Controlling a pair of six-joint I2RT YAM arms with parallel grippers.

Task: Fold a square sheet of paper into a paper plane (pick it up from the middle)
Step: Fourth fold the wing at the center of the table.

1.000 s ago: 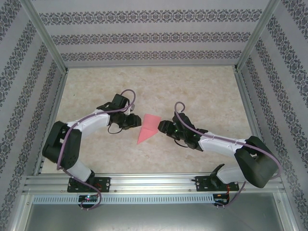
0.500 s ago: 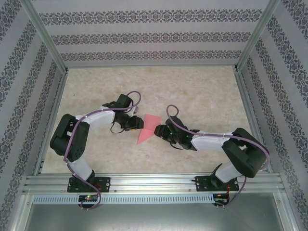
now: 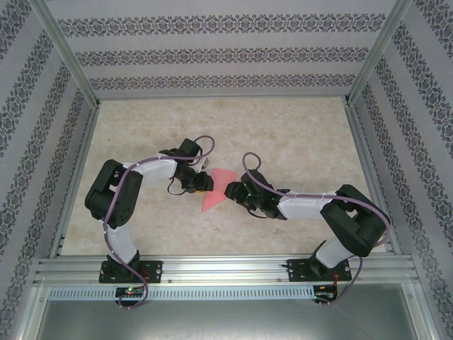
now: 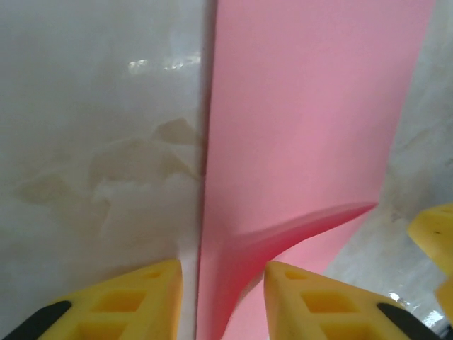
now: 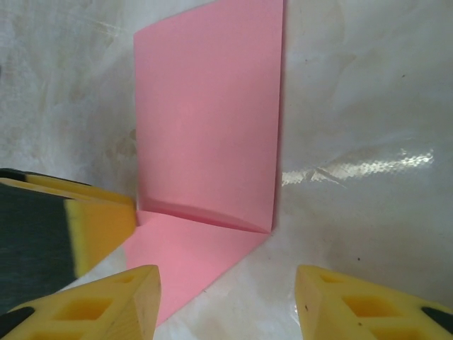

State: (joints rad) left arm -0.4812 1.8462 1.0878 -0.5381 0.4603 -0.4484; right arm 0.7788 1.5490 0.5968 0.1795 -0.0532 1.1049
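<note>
**Top view, near to far.** Both arms reach in from the near edge and meet over the middle of the surface (image 3: pixel 297 134). The left end effector (image 3: pixel 200 183) and the right end effector (image 3: pixel 235 190) flank the square sheet of paper (image 3: pixel 214 193), which lies part-folded between them.

**Left wrist view.** The left end effector's yellow fingertips (image 4: pixel 311 297) stand a narrow way apart. The sheet's long edge and a lifted ridge of paper run into the gap, but no pinch on it can be made out.

**Right wrist view.** The right end effector stands wide, with nothing in it. The sheet lies just ahead, with a crease across it and the far panel tilted up from the surface. In the top view, patterned walls (image 3: pixel 226 53) close the cell beyond.

**Handling.** The paper is judged very light, limp and easily creased or torn, and it likely slides on the smooth surface. It is best taken lightly at a raised edge or ridge, while the other end effector pins the flat part.
</note>
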